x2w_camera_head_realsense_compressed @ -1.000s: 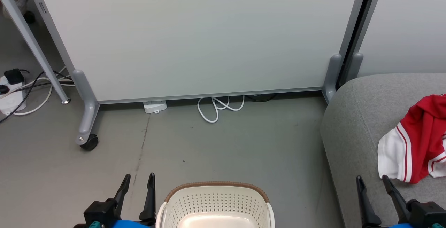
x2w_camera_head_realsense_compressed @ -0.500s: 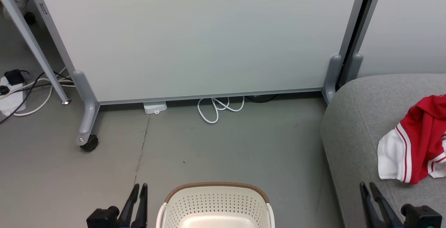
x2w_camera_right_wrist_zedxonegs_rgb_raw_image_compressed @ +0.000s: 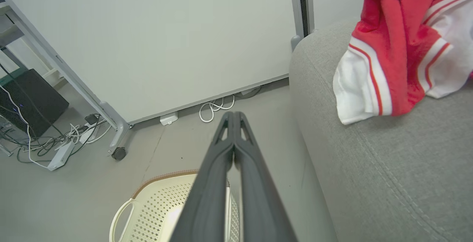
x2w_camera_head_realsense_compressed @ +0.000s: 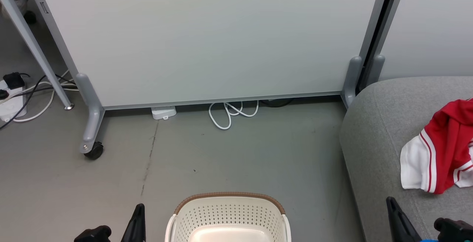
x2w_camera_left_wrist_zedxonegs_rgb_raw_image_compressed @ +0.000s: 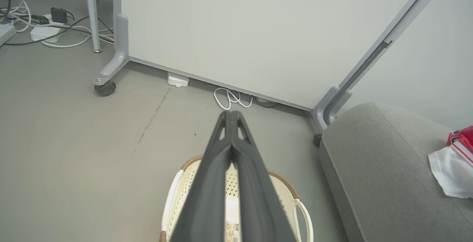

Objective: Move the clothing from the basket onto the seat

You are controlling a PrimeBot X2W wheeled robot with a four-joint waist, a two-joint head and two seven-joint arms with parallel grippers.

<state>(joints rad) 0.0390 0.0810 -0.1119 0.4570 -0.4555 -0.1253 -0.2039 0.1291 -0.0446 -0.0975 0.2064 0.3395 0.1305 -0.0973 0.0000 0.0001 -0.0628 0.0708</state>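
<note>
Looks like wrap-up, not a pick. Left gripper (x2w_camera_head_realsense_compressed: 138, 214): fingers pressed together, nothing btwn them. Right gripper (x2w_camera_head_realsense_compressed: 392, 208): same, closed on nothing. Both sit low, tips pointing fwd over the floor (x2w_camera_head_realsense_compressed: 236, 153).

Basket (x2w_camera_head_realsense_compressed: 229, 196) lies btwn the two pairs of fingers: just R of the left ones, well L of the right ones, and under the tips in both wrist views. What shows of its inside is bare pale plastic, no cloth. The near part is cut off or hidden under the fingers, so can't swear it's empty.

Jersey (x2w_camera_right_wrist_zedxonegs_rgb_raw_image_compressed: 391, 46), red w/ white striped trim, lies crumpled on the seat (x2w_camera_head_realsense_compressed: 377, 131), ahead and R of the right fingers, apart from them. Whether a 2nd red piece lies beyond it: can't tell, the frame edge cuts it.

Judgement: the move is done or nearly so. Next calls for a look into the hidden part of the basket. If cloth is there, fingers must open, drop in past the rim, pinch fabric only, not the perforated wall, then swing R over the seat. If not, no grasp needed.

Writing: dark patch on the jersey in left wrist view, maybe lettering, too small to read. Small printed marks on the basket bottom btwn the left fingers, unreadable too. No brand seen.
</note>
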